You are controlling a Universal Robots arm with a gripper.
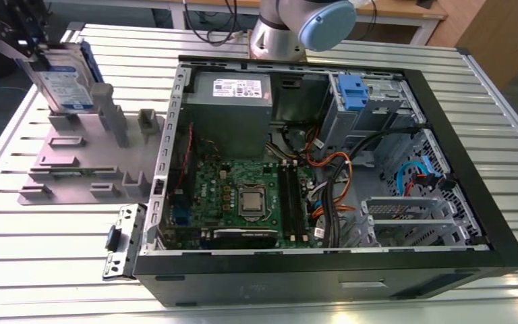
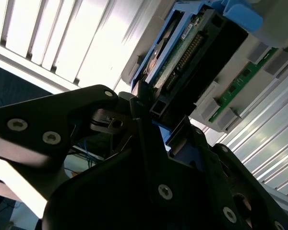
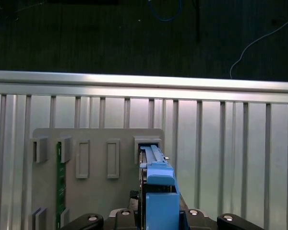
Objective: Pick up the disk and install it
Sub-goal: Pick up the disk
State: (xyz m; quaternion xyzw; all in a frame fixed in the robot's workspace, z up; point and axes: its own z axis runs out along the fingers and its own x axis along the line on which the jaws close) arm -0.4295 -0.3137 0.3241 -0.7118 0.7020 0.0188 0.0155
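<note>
Silver disk: one, in a blue frame, upright on edge over the stand's far post, at ten o'clock from the case in the exterior view.
Black hand: one, closed on the disk's upper edge, fingers either side.
Grey stand: one, flat on the table, at nine o'clock from the case; whether the disk touches it, I cannot tell.
Green board: one, on edge in a stand slot.
Black case: one, open; one blue bracket inside at one o'clock.
Metal table: one, slatted.
</note>
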